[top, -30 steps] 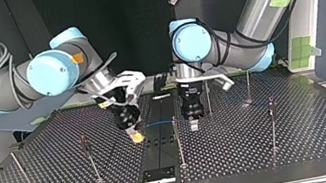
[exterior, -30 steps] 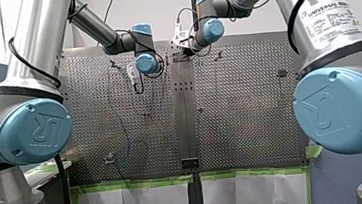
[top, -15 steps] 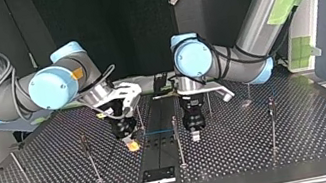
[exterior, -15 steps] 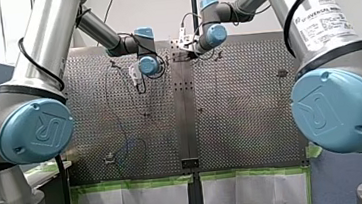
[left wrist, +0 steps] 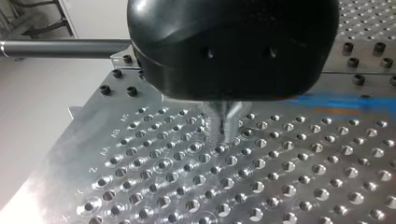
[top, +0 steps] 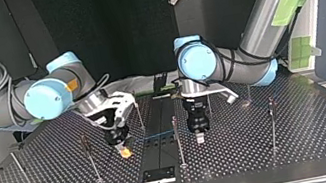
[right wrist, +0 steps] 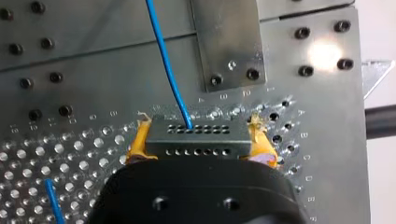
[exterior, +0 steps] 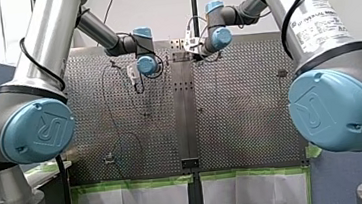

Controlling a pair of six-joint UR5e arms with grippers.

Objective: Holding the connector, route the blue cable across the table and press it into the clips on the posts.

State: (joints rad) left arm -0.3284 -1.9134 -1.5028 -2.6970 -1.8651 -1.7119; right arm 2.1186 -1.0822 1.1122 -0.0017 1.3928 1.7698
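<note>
Fingers [right wrist: 140,142] of my right gripper [right wrist: 200,145] stay clamped, with yellow pads on both ends of the connector [right wrist: 196,133]. Over the last second this gripper has moved toward the top view's left, drawing the blue cable [top: 156,135] across the bench [top: 288,150] to a post [top: 177,139]. The fingers of my left gripper [left wrist: 223,133] look closed on nothing. Routing appears under way; clipping remains.

Pale wall [exterior: 159,3] beyond the perforated table [exterior: 250,115].

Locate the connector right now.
The connector is shut between the yellow-padded fingers of my right gripper. In the top view that is left of centre, low over the perforated table, with the blue cable running from it toward the middle post.
</note>
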